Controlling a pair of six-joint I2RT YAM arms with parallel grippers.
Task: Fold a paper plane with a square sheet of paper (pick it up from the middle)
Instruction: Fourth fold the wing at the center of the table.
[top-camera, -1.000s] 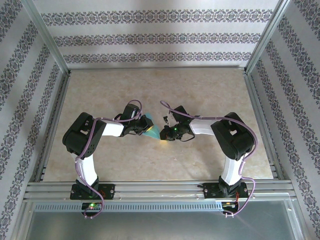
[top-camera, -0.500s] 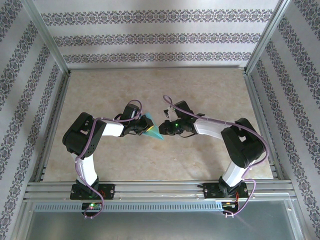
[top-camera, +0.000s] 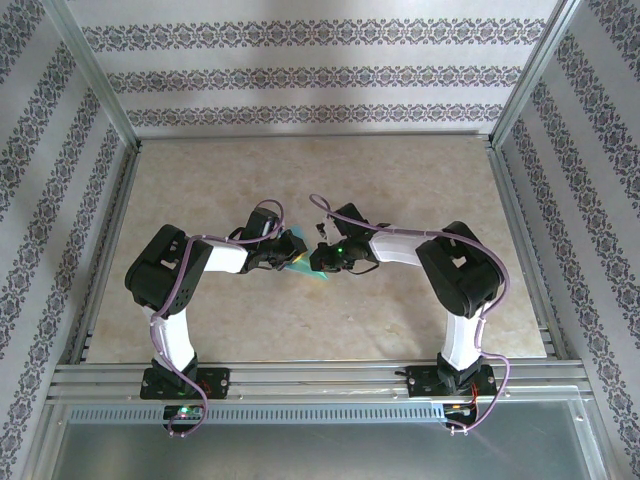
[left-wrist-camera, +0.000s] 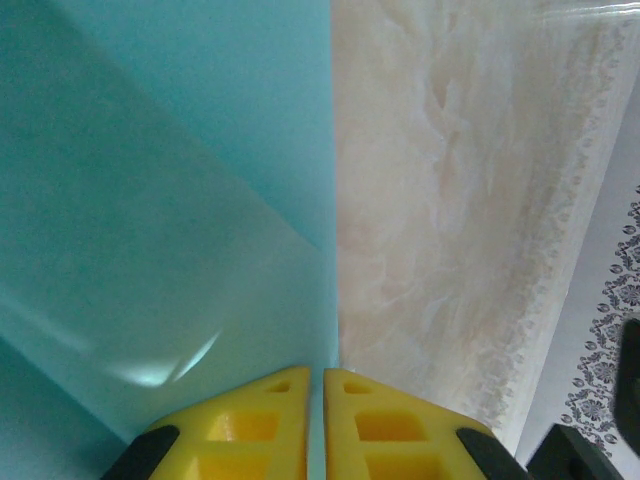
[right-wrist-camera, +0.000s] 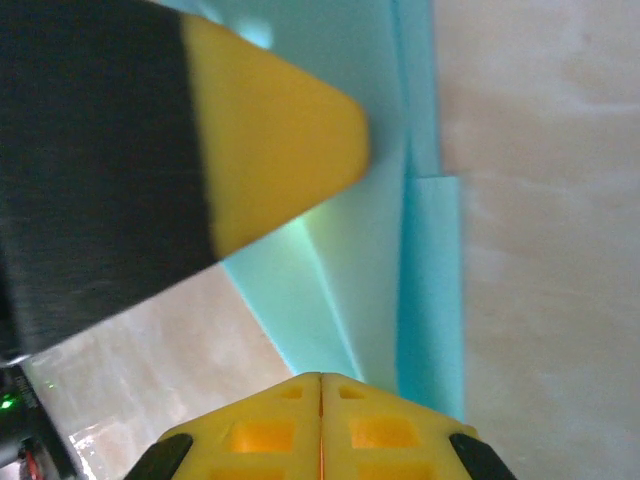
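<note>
Top view: both arms reach in to the middle of the table (top-camera: 400, 180). The teal sheet of paper (top-camera: 303, 264) sits between them, off the surface or on it: cannot tell.

Left gripper (top-camera: 291, 250) is at the paper's 9 o'clock and right gripper (top-camera: 318, 258) at its 3 o'clock. The two are almost touching.

Left wrist view: the yellow tips are clenched on the paper, and a teal sliver shows in the slit between them. Paper fills the frame from 6 round through 9 to 12 o'clock, with one diagonal crease. Its straight edge runs from 12 to 6 o'clock, and there is bare table at 3 o'clock.

Right wrist view: the tips are pressed tight together at 6 o'clock, right at the folded layers of paper. Whether a layer is pinched: cannot tell. A black-and-yellow finger (right-wrist-camera: 270, 140) of the left gripper enters from 10 o'clock, over the paper.
</note>
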